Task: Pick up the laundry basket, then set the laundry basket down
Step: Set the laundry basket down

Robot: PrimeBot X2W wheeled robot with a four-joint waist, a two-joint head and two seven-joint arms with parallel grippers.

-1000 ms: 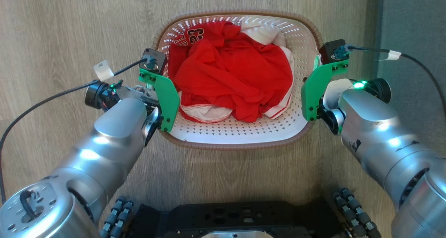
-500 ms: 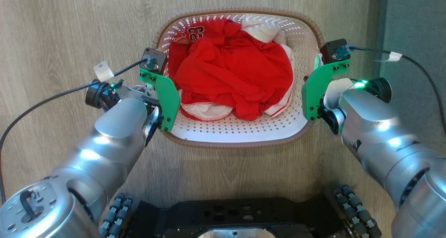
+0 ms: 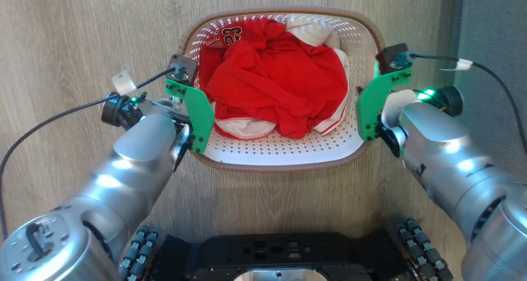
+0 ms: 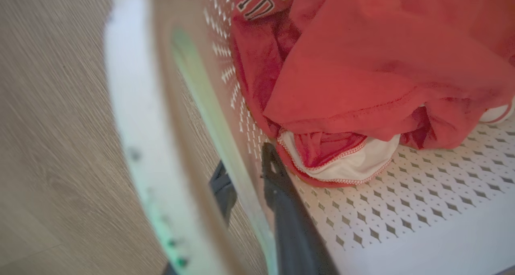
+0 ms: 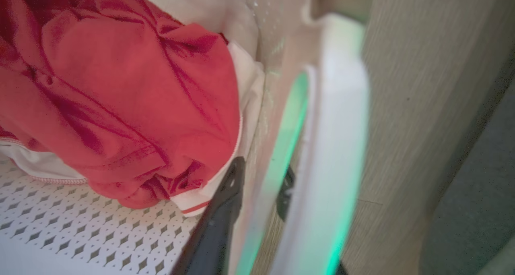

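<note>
The laundry basket [image 3: 288, 152] is white and perforated with a brown woven rim, and sits between my two arms above the wooden floor. Red and white clothes [image 3: 276, 79] fill it. My left gripper [image 4: 245, 158] is opening on the basket's left wall, one dark finger [image 4: 289, 226] inside and one outside, beside the white side handle [image 4: 124, 106]. My right gripper [image 5: 261, 168] is opening on the right wall in the same way, next to the other handle [image 5: 338, 106]. In the head view green brackets [image 3: 199, 112] hide the fingers.
The wood-look floor [image 3: 74, 34] spreads around the basket. A grey carpet strip [image 3: 494, 26] runs down the right side. My black base [image 3: 271, 256] with its wheels lies along the bottom. Cables [image 3: 49, 120] trail from both wrists.
The head view has shifted and more of my base shows. The basket, with both grippers on its sides, sits slightly higher in the view. Both grips are opening.
</note>
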